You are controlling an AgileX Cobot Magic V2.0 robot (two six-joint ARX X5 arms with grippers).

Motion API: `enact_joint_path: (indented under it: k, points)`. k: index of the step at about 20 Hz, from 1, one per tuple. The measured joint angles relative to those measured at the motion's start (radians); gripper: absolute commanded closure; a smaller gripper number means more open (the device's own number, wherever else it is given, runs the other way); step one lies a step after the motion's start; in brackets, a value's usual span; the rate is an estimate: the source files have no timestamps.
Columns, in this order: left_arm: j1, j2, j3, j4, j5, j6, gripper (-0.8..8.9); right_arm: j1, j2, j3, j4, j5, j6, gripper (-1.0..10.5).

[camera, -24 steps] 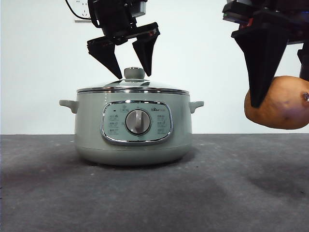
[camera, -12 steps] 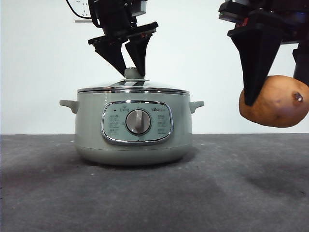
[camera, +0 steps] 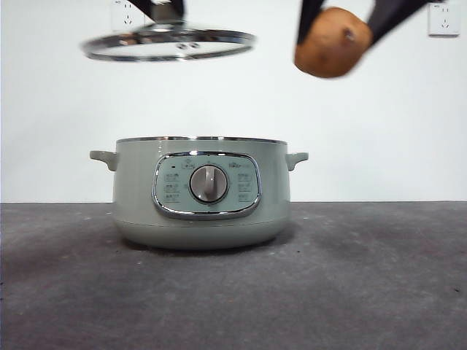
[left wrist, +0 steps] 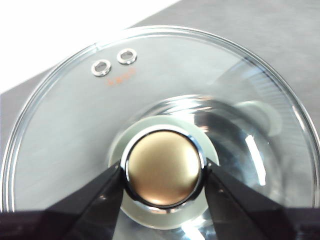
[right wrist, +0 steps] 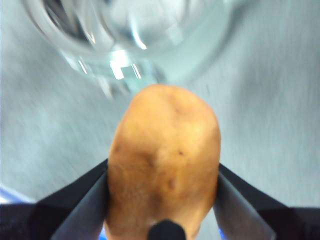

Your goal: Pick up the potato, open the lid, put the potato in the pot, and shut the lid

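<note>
The pale green pot point(camera: 202, 193) stands open on the dark table, its dial facing me. My left gripper point(left wrist: 163, 176) is shut on the knob point(left wrist: 163, 172) of the glass lid point(left wrist: 75, 125) and holds the lid point(camera: 168, 44) high above the pot, shifted to the pot's left. In the front view only the jaw tips point(camera: 166, 10) show at the top edge. My right gripper point(right wrist: 163, 192) is shut on the orange-brown potato point(right wrist: 165, 155). It holds the potato point(camera: 333, 42) high in the air, above the pot's right handle. The pot point(right wrist: 130, 35) shows blurred above the potato in the right wrist view.
A white wall stands behind the table point(camera: 365, 277). Wall sockets point(camera: 444, 19) show at the top corners. Dark grey table surface lies in front of and to both sides of the pot.
The left gripper closed on the knob and lifted the lid up and to the left off the pot. The right gripper raised the potato and carried it left toward the pot.
</note>
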Motion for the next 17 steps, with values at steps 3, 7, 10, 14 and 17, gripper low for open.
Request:
enact_joint_path:
  k: [3, 7, 10, 14, 17]
  points:
    - [0.079, -0.062, 0.0, -0.08, -0.011, 0.007, 8.23, -0.001, 0.141, 0.187, -0.037, -0.029, -0.046, 9.6]
    - [0.181, -0.163, 0.0, -0.152, -0.021, 0.008, 8.23, -0.001, 0.412, 0.483, -0.116, -0.04, -0.111, 9.6]
    - [0.24, -0.198, 0.0, -0.194, -0.02, 0.008, 8.23, -0.001, 0.613, 0.69, -0.164, -0.041, -0.143, 9.6]
    - [0.287, -0.2, 0.0, -0.245, -0.016, 0.016, 8.23, -0.001, 0.809, 0.863, -0.13, -0.041, -0.157, 9.6]
    - [0.288, -0.2, 0.0, -0.252, -0.008, 0.018, 8.23, -0.001, 0.884, 0.879, -0.06, -0.041, -0.157, 9.6]
